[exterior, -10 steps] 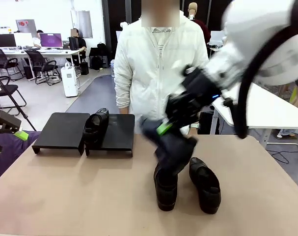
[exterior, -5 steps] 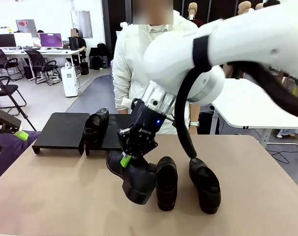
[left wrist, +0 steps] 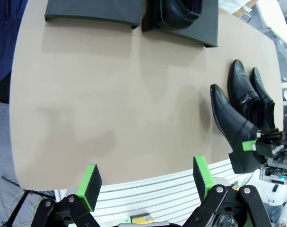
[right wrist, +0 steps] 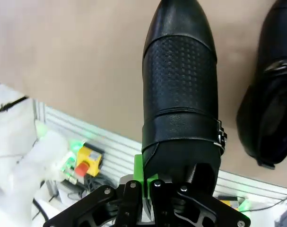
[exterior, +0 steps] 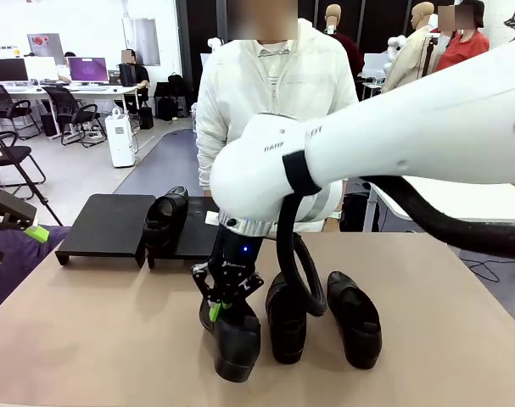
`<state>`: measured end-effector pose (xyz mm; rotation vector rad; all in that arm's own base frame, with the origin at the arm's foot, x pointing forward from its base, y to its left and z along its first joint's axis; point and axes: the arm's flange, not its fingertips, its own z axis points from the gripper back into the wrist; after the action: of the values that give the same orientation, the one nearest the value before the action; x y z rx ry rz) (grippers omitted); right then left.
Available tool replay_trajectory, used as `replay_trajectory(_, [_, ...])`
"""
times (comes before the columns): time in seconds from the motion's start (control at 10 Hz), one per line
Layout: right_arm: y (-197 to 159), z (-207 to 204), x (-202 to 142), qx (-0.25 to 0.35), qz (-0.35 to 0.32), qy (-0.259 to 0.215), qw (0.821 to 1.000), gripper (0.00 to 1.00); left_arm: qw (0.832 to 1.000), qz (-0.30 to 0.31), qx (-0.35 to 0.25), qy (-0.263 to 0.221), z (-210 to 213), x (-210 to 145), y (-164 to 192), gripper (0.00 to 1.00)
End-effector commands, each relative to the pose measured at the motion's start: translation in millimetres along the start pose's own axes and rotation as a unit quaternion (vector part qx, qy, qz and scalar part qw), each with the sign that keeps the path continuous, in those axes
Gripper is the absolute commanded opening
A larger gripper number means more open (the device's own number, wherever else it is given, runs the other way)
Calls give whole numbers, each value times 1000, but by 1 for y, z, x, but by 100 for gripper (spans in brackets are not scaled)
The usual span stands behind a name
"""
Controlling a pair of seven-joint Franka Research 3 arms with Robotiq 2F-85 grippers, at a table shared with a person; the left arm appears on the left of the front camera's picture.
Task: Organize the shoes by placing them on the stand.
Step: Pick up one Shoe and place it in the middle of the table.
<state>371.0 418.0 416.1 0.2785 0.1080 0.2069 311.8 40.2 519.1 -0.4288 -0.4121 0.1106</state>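
My right gripper [exterior: 221,298] is shut on the heel rim of a glossy black shoe [exterior: 232,341], whose toe points at the table's far edge. That held shoe [right wrist: 181,94] hangs low over the table from the right gripper [right wrist: 150,177]; I cannot tell if it touches. Two more shoes [exterior: 287,320] [exterior: 355,319] lie side by side just right of it. A further shoe [exterior: 165,218] sits on the stand, at the inner edge of the right platform [exterior: 208,236]; the left platform [exterior: 104,225] is bare. My left gripper [left wrist: 145,179] hovers open off the table's left side.
A person in a white jacket [exterior: 270,93] stands at the far edge behind the stand. The right arm's white body [exterior: 393,136] spans the right half of the front view. Bare tabletop [exterior: 96,331] lies to the left of the shoes.
The right arm has swung left and down with its shoe, from above the two lying shoes to low over the table beside them. The left gripper stayed still.
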Motion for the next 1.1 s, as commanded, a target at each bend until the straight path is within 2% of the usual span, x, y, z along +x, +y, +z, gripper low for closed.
replay_trajectory(0.0, [5, -9, 16, -30, -30, -53, 998, 0, 1000, -6, -13, -1, 1, 1, 2, 100])
replay_trajectory(0.1, [4, -18, 22, -55, -33, -72, 995, 0, 1000, -6, -13, -1, 1, 1, 2, 100])
replay_trajectory(0.2, [2, -26, 26, -59, -31, -66, 996, 0, 1000, -6, -13, -1, 1, 1, 2, 100])
replay_trajectory(0.5, [0, -31, 27, -29, -11, -80, 996, 0, 1000, -6, -13, -1, 1, 1, 2, 100])
replay_trajectory(0.6, [-1, -31, 27, -19, -8, -73, 997, 20, 1000, -6, -13, -1, 1, 1, 2, 100])
replay_trajectory(0.7, [-1, -30, 27, -11, -3, -65, 998, 78, 1000, -6, -13, -1, 1, 1, 2, 100])
replay_trajectory(0.8, [-3, -28, 26, -8, -3, -65, 998, 100, 1000, -6, -13, -1, 1, 1, 2, 100])
replay_trajectory(1.0, [-5, -15, 22, 5, 1, -69, 998, 100, 1000, -6, -13, -1, 1, 1, 2, 100])
